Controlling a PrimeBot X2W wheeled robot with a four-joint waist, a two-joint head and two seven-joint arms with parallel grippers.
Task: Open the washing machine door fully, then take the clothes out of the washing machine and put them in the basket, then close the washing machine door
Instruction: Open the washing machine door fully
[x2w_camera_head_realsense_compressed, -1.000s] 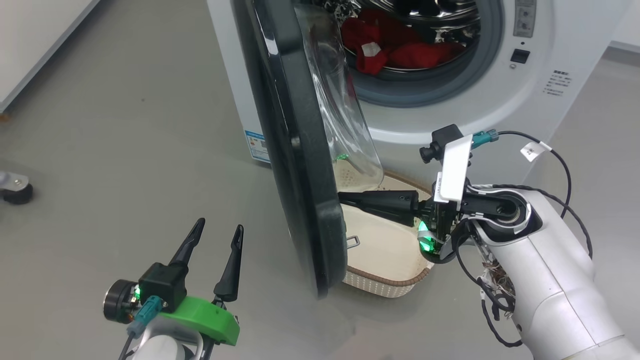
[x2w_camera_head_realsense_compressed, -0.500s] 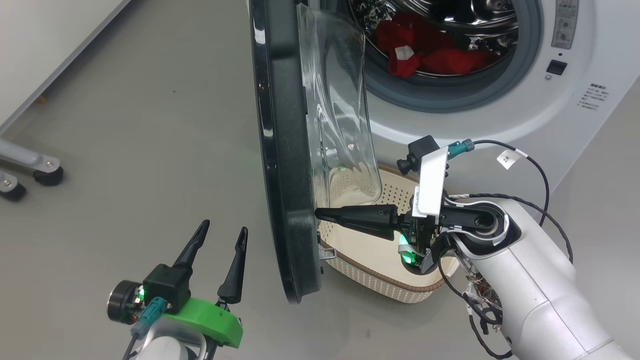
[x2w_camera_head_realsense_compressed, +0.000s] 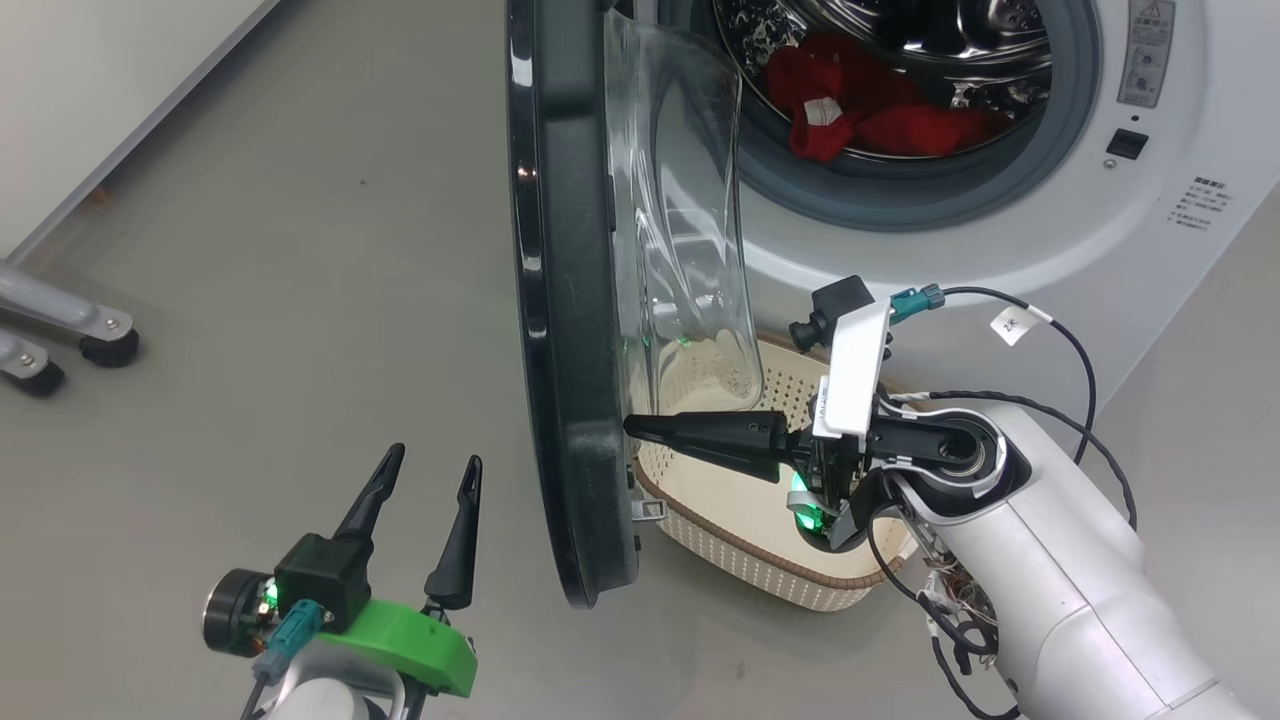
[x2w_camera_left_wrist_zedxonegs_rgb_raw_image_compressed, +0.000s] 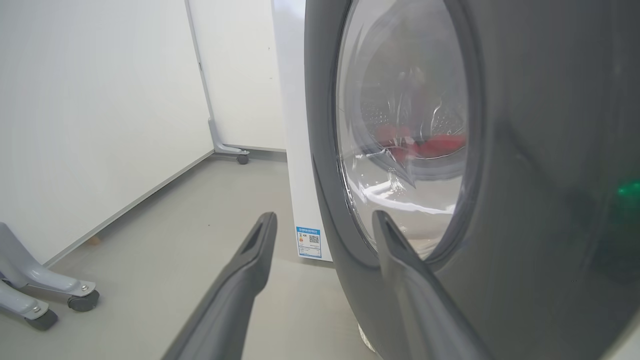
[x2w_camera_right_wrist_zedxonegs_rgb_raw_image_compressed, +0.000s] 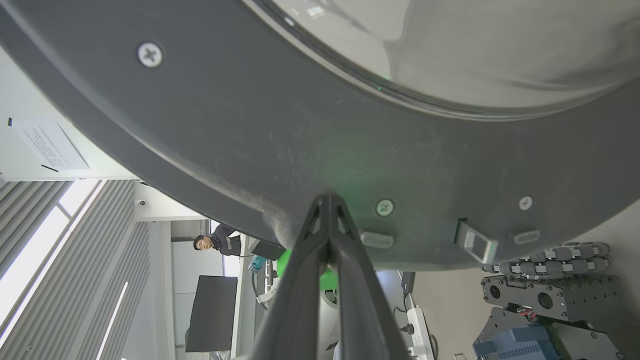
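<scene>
Firstly, in the head view, the washing machine door (x2w_camera_head_realsense_compressed: 570, 300) stands swung out from the washing machine (x2w_camera_head_realsense_compressed: 1000, 250) and is seen almost edge-on, its glass window (x2w_camera_head_realsense_compressed: 690, 250) bulging on the drum side. The clothes (x2w_camera_head_realsense_compressed: 870, 110), red with a white label, lie inside the drum near its front lip. The basket (x2w_camera_head_realsense_compressed: 760, 570) sits on the floor (x2w_camera_head_realsense_compressed: 300, 250) at the foot of the machine, partly behind the door's lower edge. The right gripper (x2w_camera_head_realsense_compressed: 640, 428) reaches across the basket, fingers pressed together with nothing between them, tips at the door's inner face near its lower rim. The left gripper (x2w_camera_head_realsense_compressed: 432, 458) hovers over the floor on the door's outer side, apart from it, fingers spread wide and holding nothing. Caster legs (x2w_camera_head_realsense_compressed: 70, 340) stand toward the floor's left edge. Next, in the left wrist view, the spread fingers (x2w_camera_left_wrist_zedxonegs_rgb_raw_image_compressed: 250, 265) frame the door's outer ring (x2w_camera_left_wrist_zedxonegs_rgb_raw_image_compressed: 525, 150); the red clothes (x2w_camera_left_wrist_zedxonegs_rgb_raw_image_compressed: 425, 145) show through the glass, and a blue sticker (x2w_camera_left_wrist_zedxonegs_rgb_raw_image_compressed: 309, 242) marks the machine's lower corner. Lastly, in the right wrist view, the joined fingertips (x2w_camera_right_wrist_zedxonegs_rgb_raw_image_compressed: 327, 210) appear to touch the door's dark inner rim (x2w_camera_right_wrist_zedxonegs_rgb_raw_image_compressed: 250, 125), with a latch (x2w_camera_right_wrist_zedxonegs_rgb_raw_image_compressed: 475, 245) just beside them; a person (x2w_camera_right_wrist_zedxonegs_rgb_raw_image_compressed: 220, 242) stands far behind.
</scene>
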